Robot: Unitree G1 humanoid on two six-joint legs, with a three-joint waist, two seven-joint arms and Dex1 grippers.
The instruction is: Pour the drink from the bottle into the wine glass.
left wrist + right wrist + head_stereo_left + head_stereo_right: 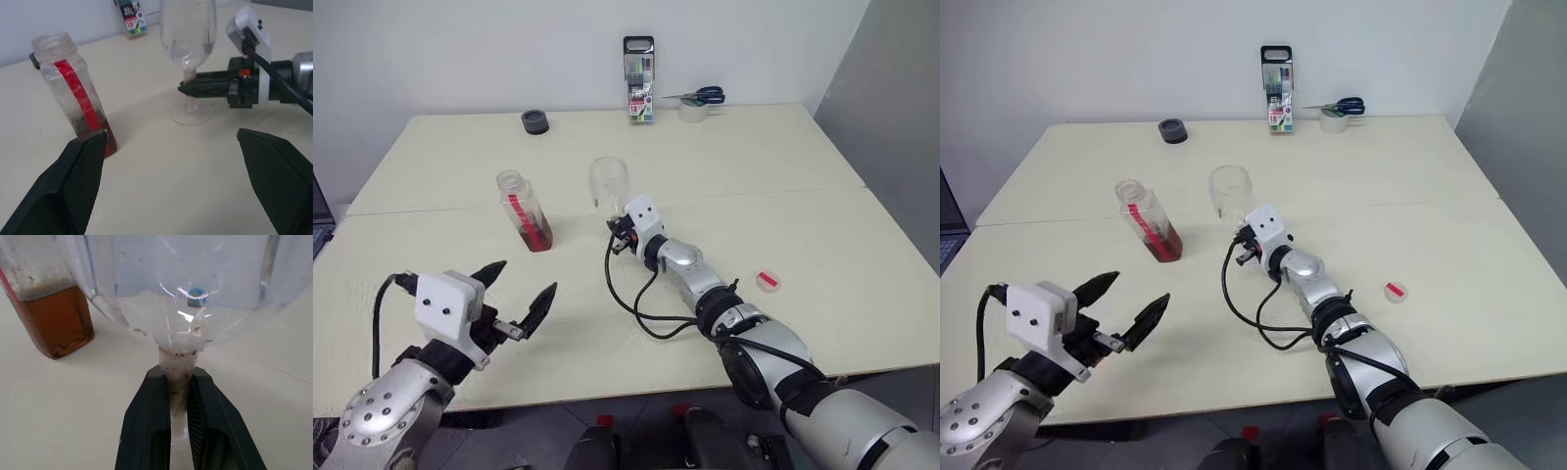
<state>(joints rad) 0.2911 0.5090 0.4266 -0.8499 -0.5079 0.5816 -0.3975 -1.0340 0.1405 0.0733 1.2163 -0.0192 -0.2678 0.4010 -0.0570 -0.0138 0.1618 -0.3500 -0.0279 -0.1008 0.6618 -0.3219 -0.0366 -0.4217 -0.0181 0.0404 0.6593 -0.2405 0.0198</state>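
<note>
The right gripper (178,396) fingers are clamped on the wine glass (609,184) stem; the left gripper (522,291) fingers stand apart, near the bottle (524,211).

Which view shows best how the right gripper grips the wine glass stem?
The right wrist view: both fingers close on the wine glass stem. The left wrist view shows the right gripper side-on; the head views show it from above, with the stem mostly hidden.

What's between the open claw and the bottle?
Nothing: only bare table lies between the left gripper and the bottle, seen in the left eye view.
</note>
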